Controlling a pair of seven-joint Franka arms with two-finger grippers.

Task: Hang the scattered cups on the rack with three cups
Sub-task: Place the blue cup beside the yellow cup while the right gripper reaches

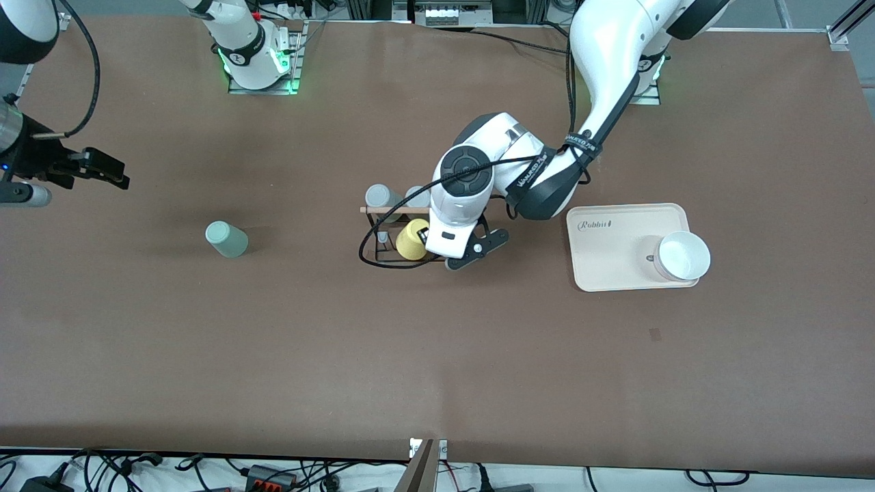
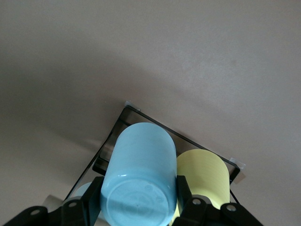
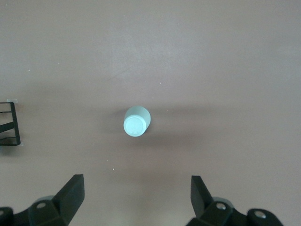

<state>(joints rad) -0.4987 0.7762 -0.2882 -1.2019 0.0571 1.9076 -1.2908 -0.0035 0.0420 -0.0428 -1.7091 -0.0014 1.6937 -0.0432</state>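
- I see the broad brown table [image 1: 437,355] under both arms.
- The pale pink rectangular plastic tray [image 1: 615,253] lies on the table toward the left arm's end, beside the left gripper, with a white round cup with a small handle on it.
- The small black wire-frame rack [image 1: 383,239] with its light wooden rod sits directly below my left gripper [image 2: 136,200]; a yellow plastic cup [image 2: 203,176] hangs on it just beside the gripper, and two grey cups [image 1: 380,197] sit on it too.
- My left gripper is clamped on the light blue tapered handleless cup [image 2: 138,174], base toward the wrist camera, held over the rack and touching the yellow cup's side.
- My right gripper [image 3: 136,195] hangs over the table at the right arm's end, jaws spread wide with nothing between them.
- The pale mint green tapered cup [image 3: 137,121] stands upside down on the table below the right gripper, well apart from the rack.
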